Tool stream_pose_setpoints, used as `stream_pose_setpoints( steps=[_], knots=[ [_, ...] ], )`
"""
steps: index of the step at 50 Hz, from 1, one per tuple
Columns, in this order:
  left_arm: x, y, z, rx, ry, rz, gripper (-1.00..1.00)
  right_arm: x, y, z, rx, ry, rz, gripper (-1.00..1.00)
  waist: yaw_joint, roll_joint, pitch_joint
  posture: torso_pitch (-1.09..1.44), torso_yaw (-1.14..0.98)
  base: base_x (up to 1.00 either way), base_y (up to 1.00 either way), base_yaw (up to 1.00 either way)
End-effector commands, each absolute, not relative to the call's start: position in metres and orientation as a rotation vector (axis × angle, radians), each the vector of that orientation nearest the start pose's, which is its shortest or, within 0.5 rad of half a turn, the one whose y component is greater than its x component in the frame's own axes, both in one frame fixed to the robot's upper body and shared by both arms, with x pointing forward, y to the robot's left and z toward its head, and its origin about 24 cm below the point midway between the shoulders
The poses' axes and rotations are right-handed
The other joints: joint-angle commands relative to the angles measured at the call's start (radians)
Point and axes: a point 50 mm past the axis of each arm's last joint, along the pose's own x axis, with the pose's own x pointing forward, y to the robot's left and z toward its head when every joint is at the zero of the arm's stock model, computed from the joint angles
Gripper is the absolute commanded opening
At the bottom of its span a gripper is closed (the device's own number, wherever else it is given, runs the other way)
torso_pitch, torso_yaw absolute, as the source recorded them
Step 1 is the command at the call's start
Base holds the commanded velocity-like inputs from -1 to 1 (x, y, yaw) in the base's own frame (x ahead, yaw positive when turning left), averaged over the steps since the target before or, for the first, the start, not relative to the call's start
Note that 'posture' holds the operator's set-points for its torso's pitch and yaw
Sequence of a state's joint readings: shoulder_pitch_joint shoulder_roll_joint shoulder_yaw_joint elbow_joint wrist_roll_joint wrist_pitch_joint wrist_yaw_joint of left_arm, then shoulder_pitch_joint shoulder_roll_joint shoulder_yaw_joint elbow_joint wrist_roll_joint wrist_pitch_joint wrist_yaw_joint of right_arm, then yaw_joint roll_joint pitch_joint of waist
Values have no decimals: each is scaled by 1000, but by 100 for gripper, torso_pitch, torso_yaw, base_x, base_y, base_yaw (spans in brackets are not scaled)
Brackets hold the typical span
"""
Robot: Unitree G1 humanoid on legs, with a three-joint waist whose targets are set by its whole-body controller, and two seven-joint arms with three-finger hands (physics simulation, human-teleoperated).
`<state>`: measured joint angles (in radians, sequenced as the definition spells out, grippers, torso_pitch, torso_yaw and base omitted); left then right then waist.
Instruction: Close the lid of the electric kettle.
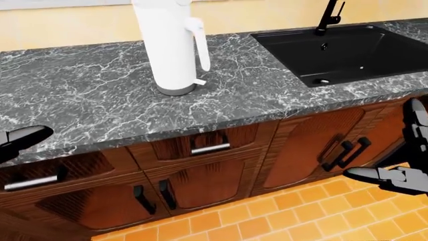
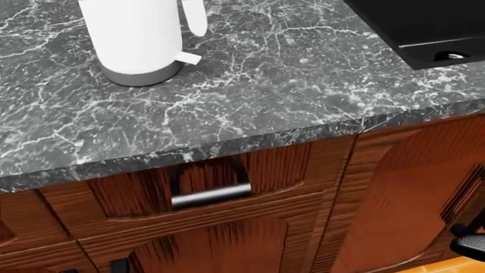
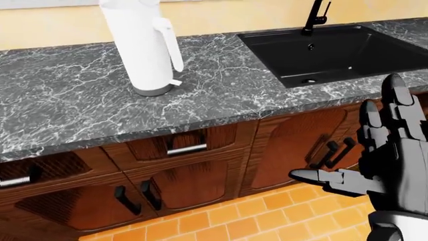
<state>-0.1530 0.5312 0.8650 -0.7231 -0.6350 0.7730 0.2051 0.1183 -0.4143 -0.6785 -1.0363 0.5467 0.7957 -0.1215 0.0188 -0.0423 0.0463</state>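
A tall white electric kettle (image 1: 171, 47) with a white handle on its right side stands on the dark marble counter (image 1: 80, 95), at the top centre of the left-eye view. Its top and lid are cut off by the frame's upper edge. It also shows in the head view (image 2: 136, 37). My right hand (image 3: 381, 160) is open, fingers spread, low at the right in front of the cabinets, far from the kettle. My left hand (image 1: 20, 140) shows only as dark fingers at the left edge, over the counter's front edge.
A black sink (image 1: 347, 50) with a black tap (image 1: 329, 15) is set in the counter at the top right. Brown wooden drawers and cabinet doors (image 1: 200, 175) with handles run below the counter. Orange floor tiles (image 1: 301, 216) lie at the bottom.
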Motion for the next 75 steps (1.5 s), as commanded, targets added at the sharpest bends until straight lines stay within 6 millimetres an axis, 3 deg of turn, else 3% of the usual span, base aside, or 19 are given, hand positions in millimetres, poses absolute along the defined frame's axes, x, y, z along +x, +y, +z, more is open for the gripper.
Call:
stream_pose_setpoints(
  steps=[1,2,4,10,12,14,15,17,23,25,27,28,29,32,36,63,64,72,75],
  knots=[
    [173,311,260,28,-462,510,100,155,-253,223,-197,-308,-313,100,-3,-19,-19,0,0,16,0,0],
    [173,311,260,28,-461,510,100,155,-253,223,-197,-309,-312,100,-8,1,-15,0,0,16,0,0],
    [173,311,260,28,-461,510,100,155,-253,224,-197,-309,-313,100,-14,-4,-4,0,0,15,0,0],
    [173,311,260,28,-461,510,100,154,-253,224,-197,-308,-312,100,-23,44,3,0,0,16,0,0],
    [173,311,259,28,-461,509,100,154,-253,224,-197,-308,-312,100,-28,76,4,0,0,16,0,0],
    [174,311,259,28,-460,509,100,154,-253,224,-197,-308,-312,100,-27,140,-19,0,0,16,0,0],
    [174,311,259,28,-461,509,100,154,-253,223,-197,-307,-311,100,-15,94,-8,0,0,16,0,0],
    [174,311,259,28,-460,509,100,155,-253,223,-197,-308,-311,100,-12,110,-5,0,0,15,0,0],
    [174,310,260,30,-461,508,100,155,-253,224,-197,-310,-311,100,-5,57,-4,0,0,15,0,0],
    [174,310,260,29,-462,508,100,155,-253,224,-198,-310,-312,100,-1,24,-5,0,0,16,0,0],
    [173,310,261,29,-463,508,100,154,-253,225,-199,-313,-313,100,-4,-38,-25,0,0,15,0,0],
    [173,310,260,30,-462,508,100,154,-253,225,-198,-323,-310,100,-11,19,15,0,0,0,0,0],
    [173,310,260,30,-462,507,100,154,-253,226,-200,-323,-312,100,-12,13,3,0,0,0,0,0],
    [173,309,261,31,-463,506,100,153,-253,225,-194,-325,-311,100,-13,54,10,0,0,0,0,0],
    [173,309,261,29,-464,507,100,154,-253,224,-183,-324,-311,100,-21,46,-8,0,0,0,0,0],
    [174,310,259,30,-460,507,100,151,-251,226,-138,-369,-288,100,-26,48,4,0,0,0,0,0],
    [175,310,258,31,-460,506,100,151,-251,226,-137,-371,-288,100,-21,52,-10,0,0,0,0,9],
    [174,310,258,30,-460,506,100,151,-250,226,-146,-366,-285,100,8,30,13,0,0,0,0,49],
    [174,309,258,31,-461,505,100,151,-250,226,-144,-367,-286,100,14,46,11,0,0,0,0,95]
  ],
)
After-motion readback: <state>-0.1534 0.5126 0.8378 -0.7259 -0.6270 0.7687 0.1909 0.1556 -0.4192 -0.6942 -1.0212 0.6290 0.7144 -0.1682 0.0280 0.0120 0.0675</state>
